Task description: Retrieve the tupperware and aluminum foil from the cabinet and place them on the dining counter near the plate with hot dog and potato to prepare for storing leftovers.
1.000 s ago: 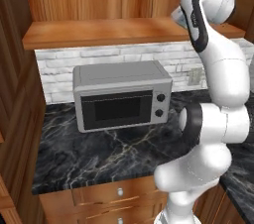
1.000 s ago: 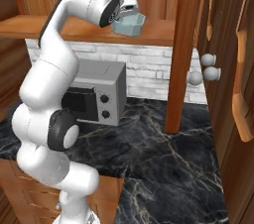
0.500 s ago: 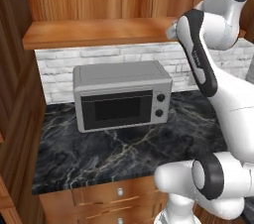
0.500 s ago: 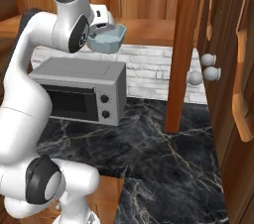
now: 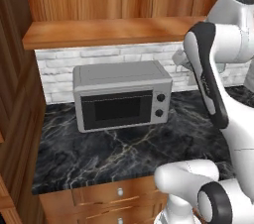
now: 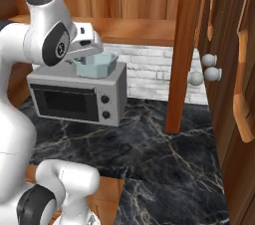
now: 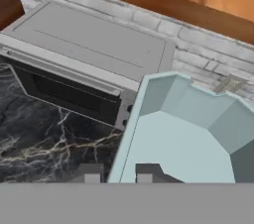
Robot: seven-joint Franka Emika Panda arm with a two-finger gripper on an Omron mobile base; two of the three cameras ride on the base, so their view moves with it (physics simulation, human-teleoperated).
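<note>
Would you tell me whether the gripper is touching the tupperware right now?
Touching. In the hand view the gripper fingertips straddle the tupperware rim, and the right base view shows the tub hanging from the hand above the microwave.

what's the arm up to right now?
The gripper is shut on the rim of the tupperware, a pale grey-blue tub, and holds it in the air above the right end of the grey microwave. That microwave sits on the narrow marble worktop backed by white brick, below the wooden shelf. The tub looks empty. It has not been set down anywhere.
</note>
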